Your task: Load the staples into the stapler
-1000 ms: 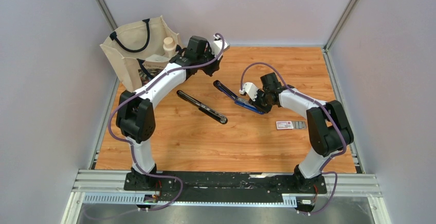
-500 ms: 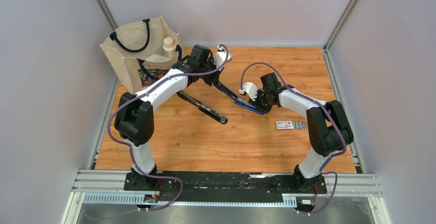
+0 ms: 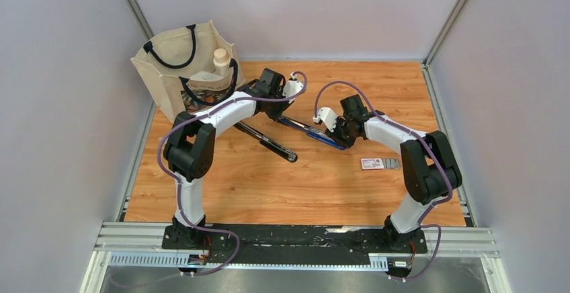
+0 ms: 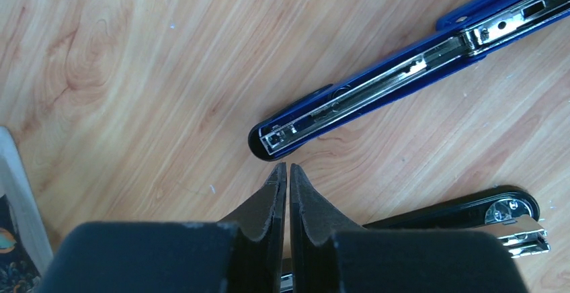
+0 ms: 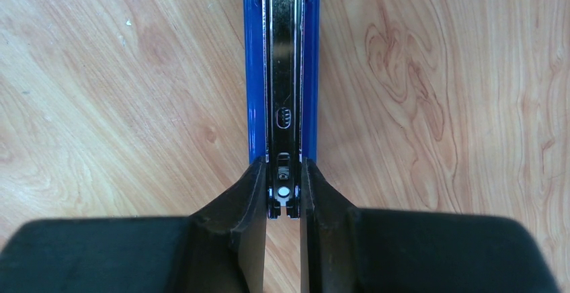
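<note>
Bench [image 3: 302,195]: a wood-grain top is carrying every item listed here.
Blue stapler [image 3: 302,129]: it is lying opened out in the far half of the bench, about midway between the left and right edges. It is running slantwise from far-left to near-right, with its metal rail facing up.
Right gripper [image 5: 283,172]: it is gripping the near-right end of the blue stapler. Its two fingers are pressing on either side of the rail there.
Left gripper [image 4: 288,172]: it is hanging over bare wood just beside the far-left tip of the blue stapler. Its fingers are standing very narrow, almost touching, with nothing between them. The wrist view is showing a small gap between fingertips and stapler tip.
Staples [image 3: 392,163]: short grey strips are lying toward the right edge, apart from both grippers. They are sitting just beside their box, on the side facing the right edge.
Box [image 3: 372,164]: small, flat and white with red print, it is lying flat on the bench, well apart from the blue stapler.
Black stapler [image 3: 265,140]: it is lying toward the left of the blue stapler and roughly parallel to it, with no gripper on it.
Bag [image 3: 175,64]: a cream tote with dark handles is standing at the far left corner.
Bottle [image 3: 220,61]: pale, it is standing upright in the bag's mouth.
</note>
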Controlling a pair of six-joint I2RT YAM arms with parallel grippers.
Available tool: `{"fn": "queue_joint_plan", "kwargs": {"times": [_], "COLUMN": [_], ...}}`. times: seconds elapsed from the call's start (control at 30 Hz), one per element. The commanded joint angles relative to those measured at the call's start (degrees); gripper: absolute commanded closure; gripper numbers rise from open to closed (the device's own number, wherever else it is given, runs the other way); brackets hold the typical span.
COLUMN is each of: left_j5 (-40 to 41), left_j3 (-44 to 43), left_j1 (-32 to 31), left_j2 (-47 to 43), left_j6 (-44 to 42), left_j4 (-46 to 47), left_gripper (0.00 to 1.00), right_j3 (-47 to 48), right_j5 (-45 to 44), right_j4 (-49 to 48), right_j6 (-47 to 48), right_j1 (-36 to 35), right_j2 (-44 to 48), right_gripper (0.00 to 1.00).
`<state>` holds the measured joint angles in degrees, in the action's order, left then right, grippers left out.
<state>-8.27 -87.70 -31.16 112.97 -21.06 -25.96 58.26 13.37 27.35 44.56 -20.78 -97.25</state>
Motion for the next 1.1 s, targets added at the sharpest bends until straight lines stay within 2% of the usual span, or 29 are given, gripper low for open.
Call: {"fn": "queue_joint_plan", "kwargs": {"times": [0.0, 0.13, 0.3, 0.4, 0.57, 0.77, 0.8, 0.97, 1.07], "left_j5": [1.5, 1.9, 0.4, 0.5, 0.5, -0.1, 0.1, -0.1, 0.0], "left_j3": [-3.7, -4.1, -0.2, 5.2, 15.5, 25.6, 26.9, 30.9, 31.9], "left_j1": [-0.1, 0.4, 2.6, 4.3, 8.1, 12.7, 12.9, 13.1, 13.4], "left_j2": [-1.3, -4.2, -12.3, -18.3, -30.2, -42.6, -44.0, -49.9, -51.8], "left_j6": [0.0, 0.6, 0.8, -0.2, -2.1, -3.5, -3.9, -3.5, -2.9], "left_j4": [0.8, 1.0, 0.6, -0.1, -1.5, -2.8, -3.0, -4.0, -4.3], "left_gripper": [0.88, 0.87, 0.85, 0.84, 0.83, 0.80, 0.79, 0.73, 0.69], "right_j3": [-1.6, 0.4, 5.1, 9.0, 10.6, 13.7, 13.8, 13.5, 13.2], "right_j5": [0.2, 0.2, -2.4, -3.3, -5.5, -10.2, -10.6, -11.2, -11.2], "right_j4": [9.5, 10.5, 12.8, 15.4, 13.3, 12.8, 12.8, 12.6, 12.4], "right_j6": [-2.2, -5.3, -16.1, -21.3, -25.4, -30.7, -31.6, -32.9, -32.5], "right_j1": [-0.8, -0.8, -3.2, -6.6, -12.1, -13.3, -13.2, -13.2, -12.9], "right_j2": [-3.8, -4.6, -7.9, -11.3, -12.8, -13.0, -12.9, -12.0, -10.2], "right_gripper": [1.00, 1.00, 1.00, 1.00, 1.00, 0.99, 0.96, 0.65, 0.53]}}
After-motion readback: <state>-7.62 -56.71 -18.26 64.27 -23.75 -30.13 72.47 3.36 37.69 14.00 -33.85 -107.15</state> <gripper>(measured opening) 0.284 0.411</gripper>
